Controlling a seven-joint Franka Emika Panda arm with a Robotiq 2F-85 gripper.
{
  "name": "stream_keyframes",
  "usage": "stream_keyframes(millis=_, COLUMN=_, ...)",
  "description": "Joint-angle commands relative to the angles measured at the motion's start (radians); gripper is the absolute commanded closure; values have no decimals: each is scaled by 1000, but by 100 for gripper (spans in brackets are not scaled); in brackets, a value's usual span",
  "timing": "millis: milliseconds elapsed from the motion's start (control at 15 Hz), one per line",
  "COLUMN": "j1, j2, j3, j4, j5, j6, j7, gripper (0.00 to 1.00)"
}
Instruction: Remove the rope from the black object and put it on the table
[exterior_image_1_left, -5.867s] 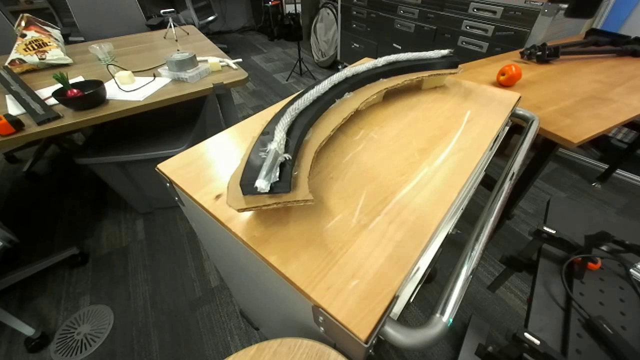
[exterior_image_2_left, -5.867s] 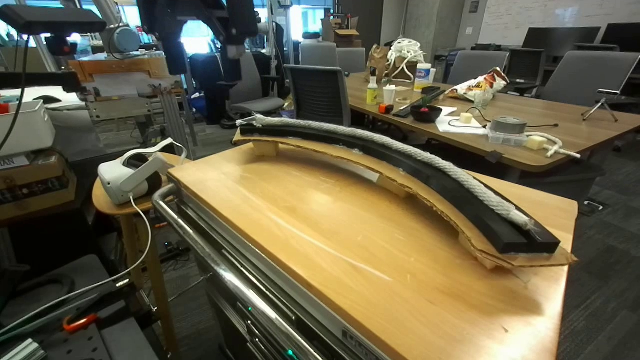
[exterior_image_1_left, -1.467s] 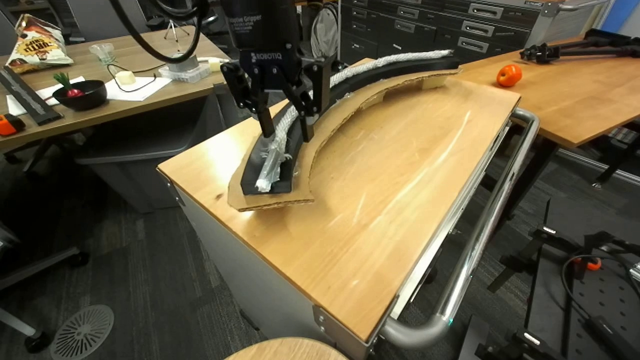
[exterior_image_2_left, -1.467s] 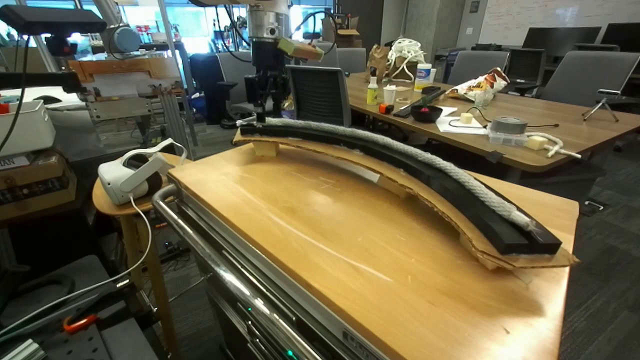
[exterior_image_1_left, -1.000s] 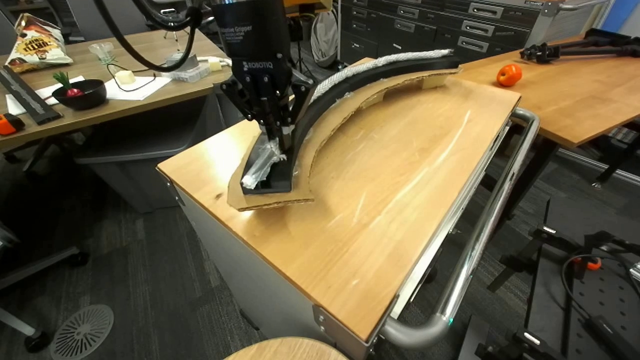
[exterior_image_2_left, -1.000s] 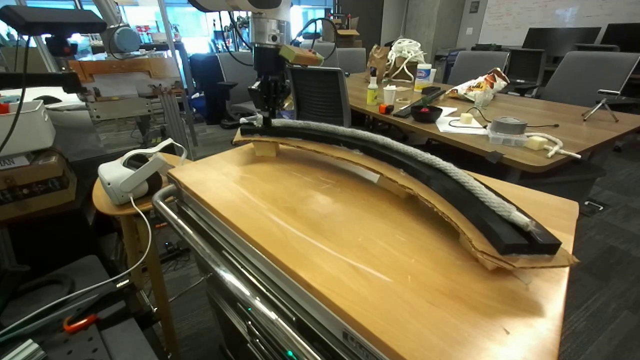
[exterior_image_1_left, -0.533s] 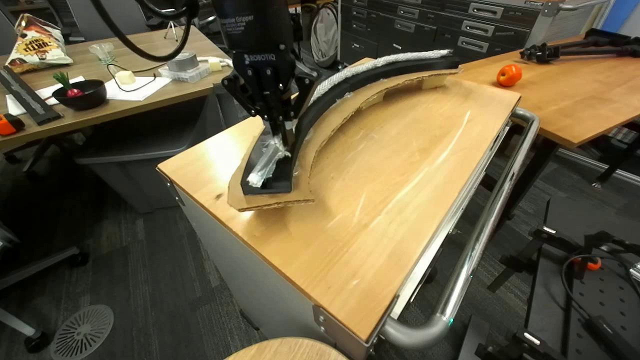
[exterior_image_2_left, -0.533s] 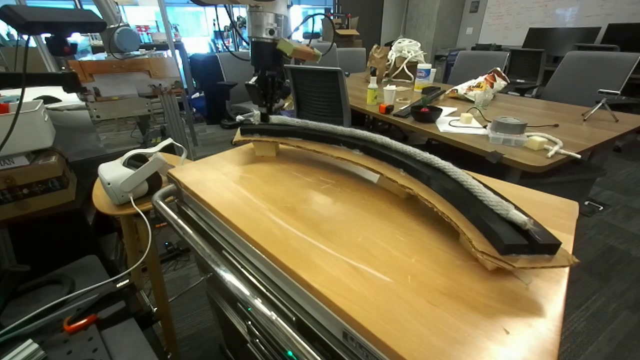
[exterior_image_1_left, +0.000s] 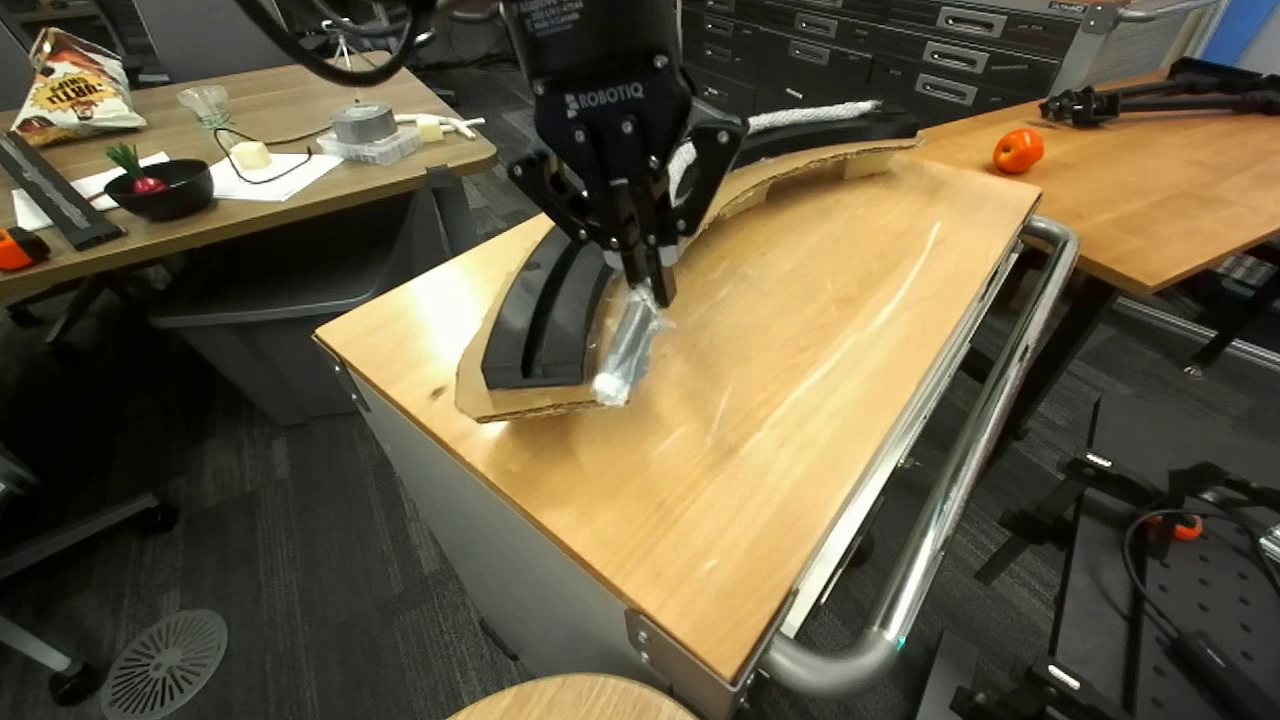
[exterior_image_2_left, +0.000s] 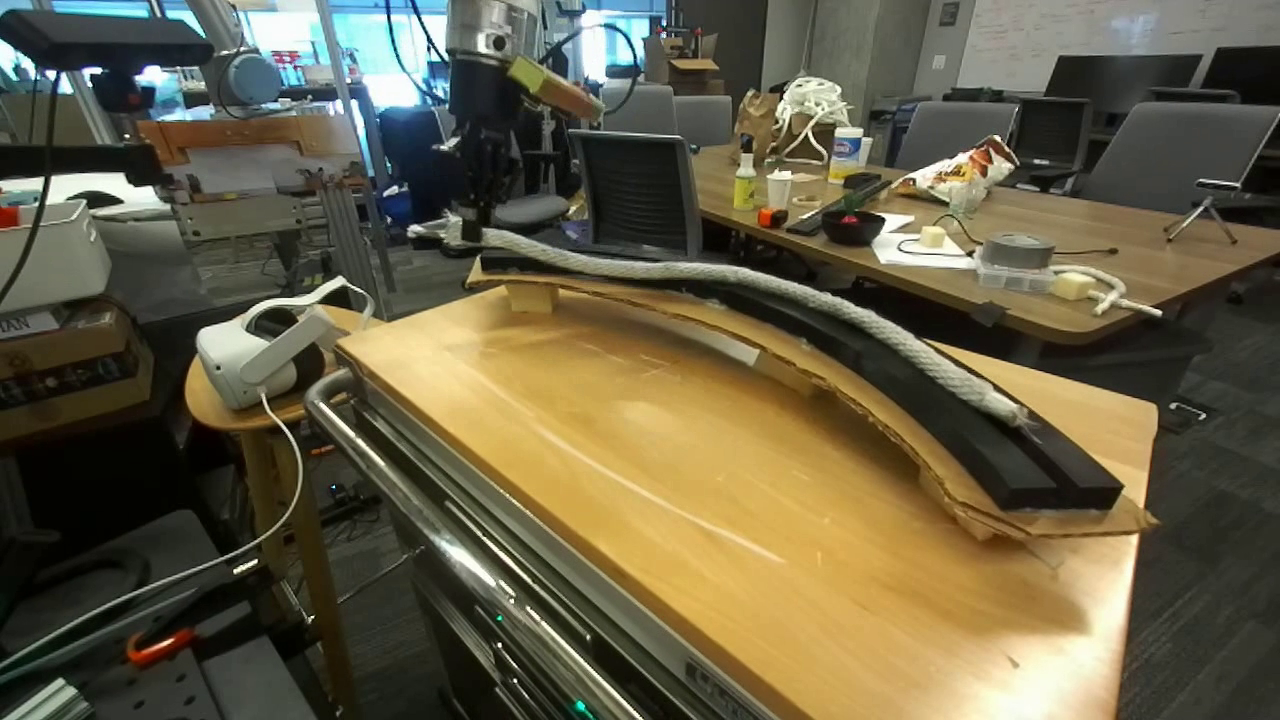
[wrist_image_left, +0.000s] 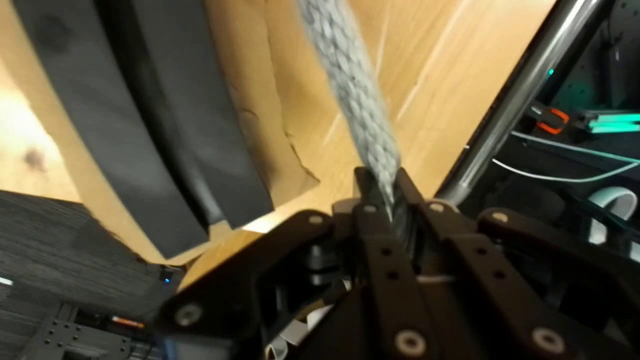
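Rope (exterior_image_2_left: 760, 280): partly off, we judge; one end is held aloft, while the far stretch rests along the black object (exterior_image_2_left: 930, 418).
Braid (wrist_image_left: 355, 85): likely soft, limp and light, hardly fragile; we expect its weave to give good friction.
Taped end (exterior_image_1_left: 625, 350): wrapped in something shiny with ragged edges; we take it to be stiffer and slicker than the braid.
Gripper (wrist_image_left: 384, 176): its fingers (wrist_image_left: 410, 190) are closed around the rope just beside the wrapping, braid running out between the tips.
Where to hold: this spot suits us, since weave should slip less than wrapping; the limp tail will probably drag, so we'd draw it sideways slowly.
Groove (wrist_image_left: 154, 115): in the wrist view the rope passes to one side of it; whether the far stretch sits in it, we cannot tell.
Cardboard (wrist_image_left: 257, 95): under the black object, jutting past its inner edge; the braid could snag on that torn rim.
Table (exterior_image_2_left: 650, 420): the wood inside the curve looks like our laying-down place.
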Motion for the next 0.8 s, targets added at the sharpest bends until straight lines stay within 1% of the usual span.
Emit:
stream_keyframes(millis=0, j1=-43, j2=64, j3=8, j4=8, j5=141, j6=-59, j7=-114, gripper=96)
stream_keyframes(millis=267, j1=-56, j2=181, j3=4, j4=46, j5=181, j6=-134, j7=-80, gripper=97)
stream_keyframes(millis=467, j1=-67, j2=215, j3=6, j4=36, j5=190, j6=-133, j7=-68, gripper=97)
stream_keyframes(millis=533, j1=-68, j2=216, j3=6, j4=26, j5=190, j6=-116, j7=-65, gripper=94)
stream_keyframes(millis=600, j1=-66, j2=194, j3=5, j4=-1, j5=191, j6=-76, j7=-54, gripper=64)
stream_keyframes(millis=667, j1=-64, j2=158, j3=4, j4=-35, j5=195, j6=-26, j7=-43, gripper=63)
stream_keyframes(millis=733, j1=-63, j2=125, j3=4, j4=-65, j5=200, j6=18, j7=-34, gripper=57)
